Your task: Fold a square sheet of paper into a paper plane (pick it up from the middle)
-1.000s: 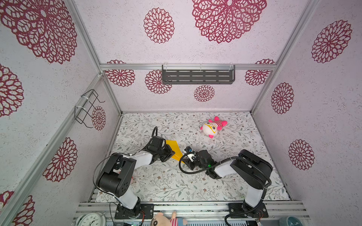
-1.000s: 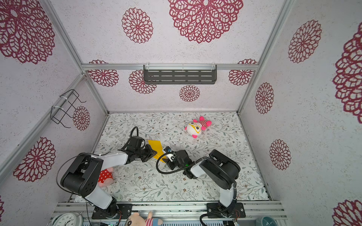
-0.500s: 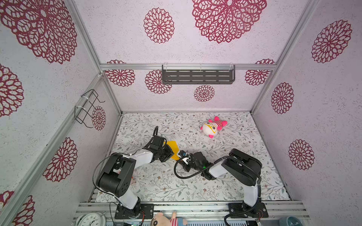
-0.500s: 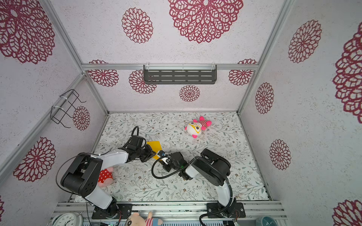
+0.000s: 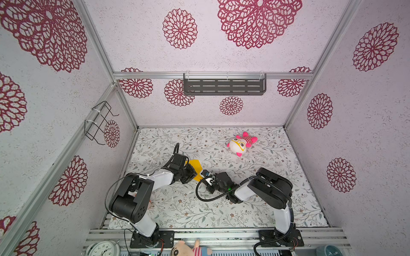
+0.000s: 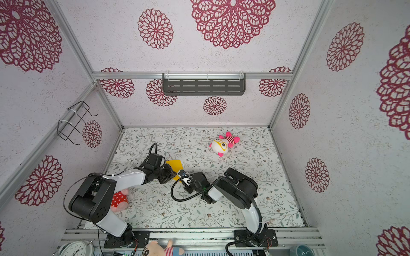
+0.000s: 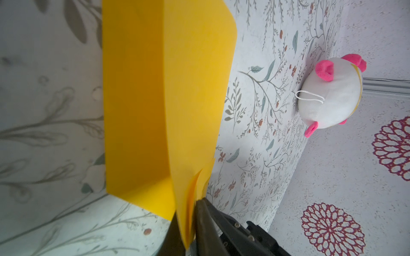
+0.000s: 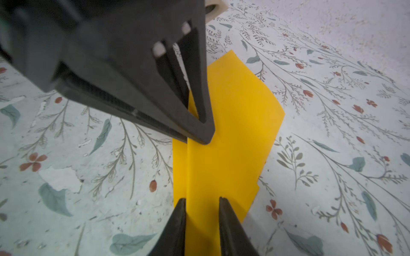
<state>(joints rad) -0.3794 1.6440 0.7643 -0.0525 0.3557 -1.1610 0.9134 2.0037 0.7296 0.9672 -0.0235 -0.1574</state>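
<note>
Both top views look steeply down from high at the front onto the whole worktop [image 5: 221, 210] and both arms, almost alike. The wrist cameras sit close behind the left pincer [image 7: 188, 210] and the right pincer [image 8: 202, 199], both low over the same yellow paper [image 7: 137, 99]. The left one also sees the plush toy [image 7: 328, 97].

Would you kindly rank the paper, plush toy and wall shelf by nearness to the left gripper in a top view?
1. Paper, clamped in the left gripper.
2. Plush toy, back right on table.
3. Wall shelf, on the back wall.
</note>
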